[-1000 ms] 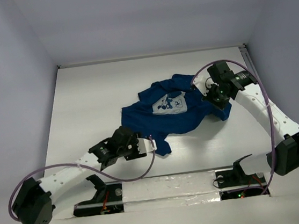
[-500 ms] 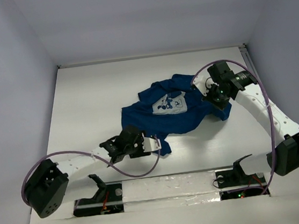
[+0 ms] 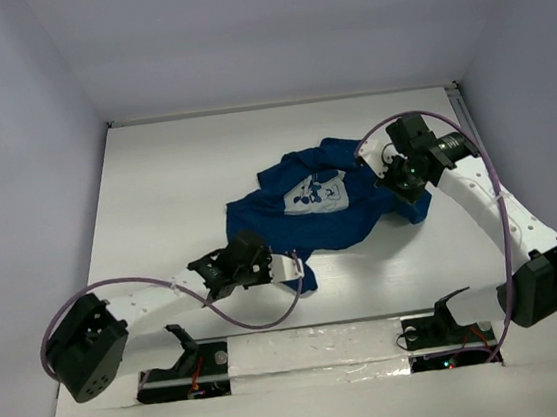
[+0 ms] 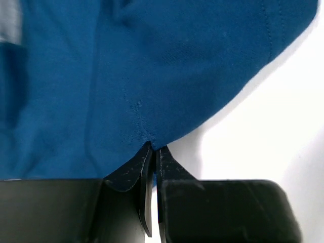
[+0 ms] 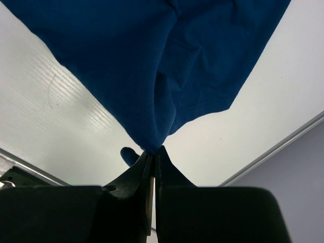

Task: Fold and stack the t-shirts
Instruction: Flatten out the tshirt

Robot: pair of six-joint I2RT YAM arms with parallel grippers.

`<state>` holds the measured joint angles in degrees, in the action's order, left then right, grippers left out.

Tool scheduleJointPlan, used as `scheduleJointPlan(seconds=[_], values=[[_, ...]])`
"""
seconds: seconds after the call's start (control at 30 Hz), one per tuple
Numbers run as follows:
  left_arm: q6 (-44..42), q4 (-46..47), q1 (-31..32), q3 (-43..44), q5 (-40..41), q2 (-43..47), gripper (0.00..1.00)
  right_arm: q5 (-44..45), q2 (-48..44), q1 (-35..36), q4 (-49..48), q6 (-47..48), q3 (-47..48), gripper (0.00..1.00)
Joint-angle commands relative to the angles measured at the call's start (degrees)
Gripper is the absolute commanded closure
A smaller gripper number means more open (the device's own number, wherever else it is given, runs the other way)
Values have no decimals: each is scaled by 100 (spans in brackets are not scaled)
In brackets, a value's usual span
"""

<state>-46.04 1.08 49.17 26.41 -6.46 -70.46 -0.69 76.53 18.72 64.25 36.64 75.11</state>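
1. The left gripper [image 4: 153, 148] has its two black fingers pressed together. They pinch a curved edge of the t-shirt [image 4: 152, 76] between their tips. In the left wrist view, small creases run up into the cloth from the pinch.
2. Bare white worktop [image 3: 175, 180] shows to the right of that pinch. Blue fabric fills everything above and to the left of it.
3. The right gripper [image 5: 153, 152] is also clamped shut on the t-shirt. In the right wrist view the cloth narrows down to a point that ends between the fingertips. A small lobe of blue pokes out just left of them.
4. From above, the left gripper meets the shirt at its near corner, on the side facing the near edge of the worktop. The left arm [image 3: 138, 303] stretches low across the surface from the near left corner.
5. The right gripper holds the shirt's right side, the part closest to the worktop's right edge. The right arm [image 3: 478, 196] arches in from the near right corner.
6. The t-shirt lies crumpled about the middle of the worktop, slightly towards the right edge and well apart from the left edge. Its white print [image 3: 317, 194] faces up near the centre of the cloth, between the two grips.
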Motion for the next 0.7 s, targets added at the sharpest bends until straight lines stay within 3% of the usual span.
scheduleJointPlan(seconds=[0.0,0.17,0.3,0.67], values=[[-167,-817,40,495,-277,670,100,-19,-86,-26,-316,185,-32,100],[-379,-1996,-29,1373,-628,1884,100,-141,-164,-26,-185,194,126,100],[-379,-3111,-337,2383,-1391,2088,100,-353,-471,-26,26,264,276,100],[-564,-4151,-1084,4046,-1534,2580,100,-959,-1578,-26,641,457,803,100]])
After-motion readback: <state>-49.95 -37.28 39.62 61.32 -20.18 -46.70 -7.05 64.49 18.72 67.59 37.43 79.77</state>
